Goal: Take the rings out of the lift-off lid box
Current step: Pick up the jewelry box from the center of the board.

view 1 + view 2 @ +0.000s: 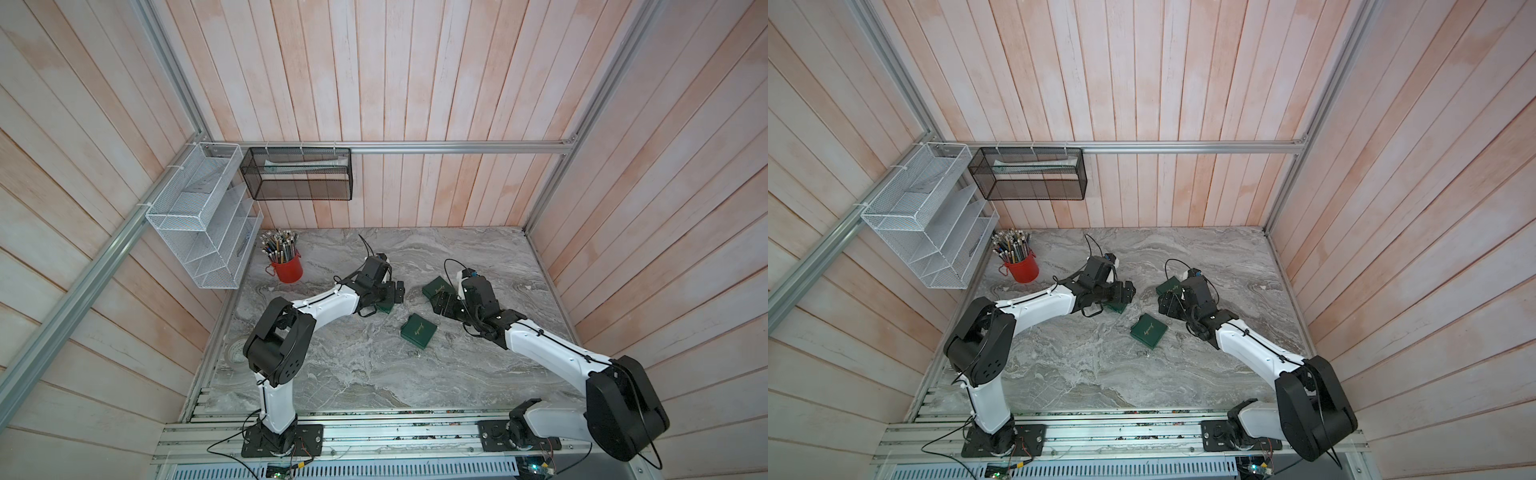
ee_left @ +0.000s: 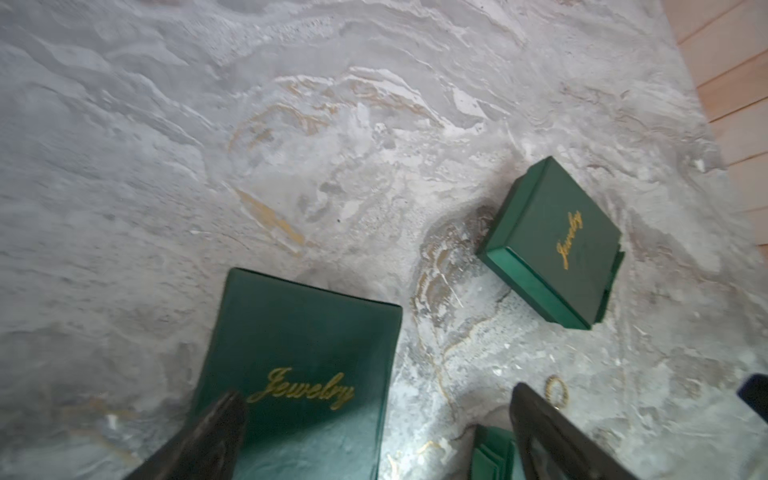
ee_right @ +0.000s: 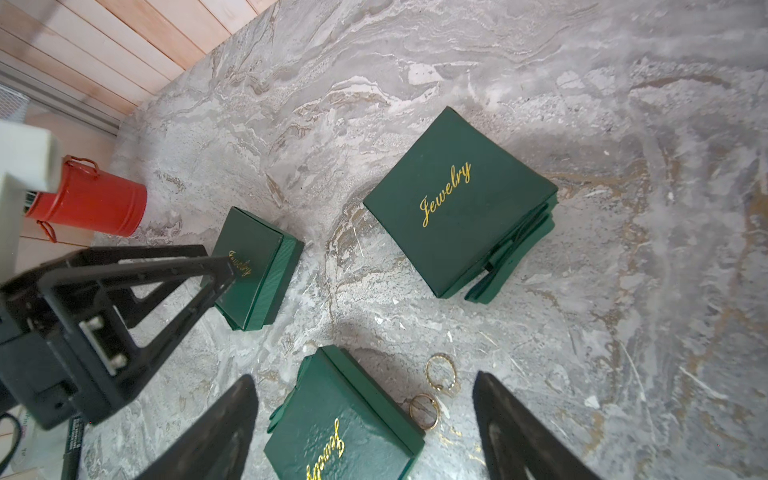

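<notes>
In both top views the rings are too small to make out on the grey marbled desk. The left arm hides most of the left box, the right arm overlaps the right box, and only the middle box lies fully in view. The right wrist view finds the rings out on the desk: two thin, pale, gold-tinted hoops, one beaded, the other plain and hard against the middle box, which the frame edge cuts off. The right jaws stand spread either side of that box and both rings, gripping nothing. The left jaws, likewise spread wide and empty, hang over the left box, green with gold "Jewelry" lettering, its lid seated on a ribbed base; one finger partly masks a ring.
</notes>
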